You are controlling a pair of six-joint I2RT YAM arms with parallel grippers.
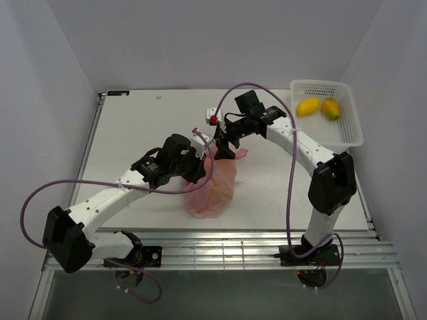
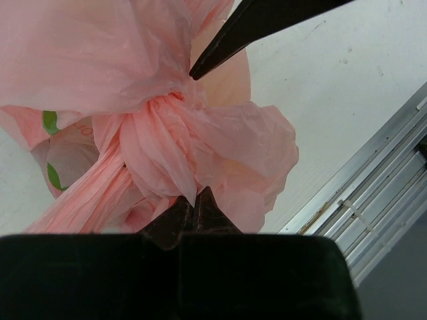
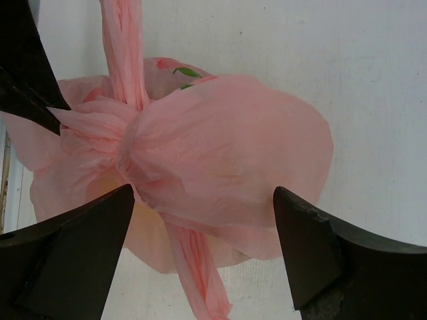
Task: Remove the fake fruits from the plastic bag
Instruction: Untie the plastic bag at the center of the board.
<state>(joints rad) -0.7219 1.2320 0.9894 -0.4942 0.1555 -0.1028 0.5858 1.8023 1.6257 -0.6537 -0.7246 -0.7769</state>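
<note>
Left wrist view shows the left claw clenched on a gathered fold of the plastic bag; the right claw stands spread wide, fingers at 3 and 9 o'clock of the bag's knotted top. From the top view, the bag sits near the middle of the counter, a white basket at its 2 o'clock corner, pale walls around.

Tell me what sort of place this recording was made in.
Probably a robotics lab test cell, not a home: a white table boxed in by plain white walls, two robot arms bolted to aluminium rails at its edge, and props, a pink plastic bag and a white basket holding two mangoes.
</note>
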